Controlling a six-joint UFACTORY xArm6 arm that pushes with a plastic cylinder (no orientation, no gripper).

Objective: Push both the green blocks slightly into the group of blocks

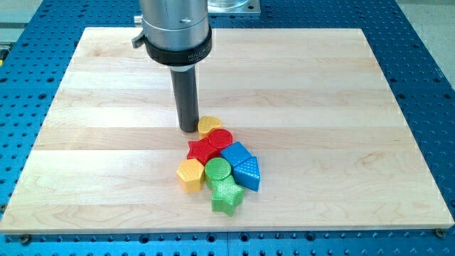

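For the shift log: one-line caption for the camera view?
My tip rests beside the yellow heart above the cluster; green cylinder and green star sit at its bottom.

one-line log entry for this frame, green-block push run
tip at cluster top, beside yellow heart | green cylinder in cluster | green star at bottom edge, touching | push not begun

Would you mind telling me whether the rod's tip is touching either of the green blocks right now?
No: my tip stands at the view's top of the cluster beside the yellow heart block, well apart from the green cylinder and green star.
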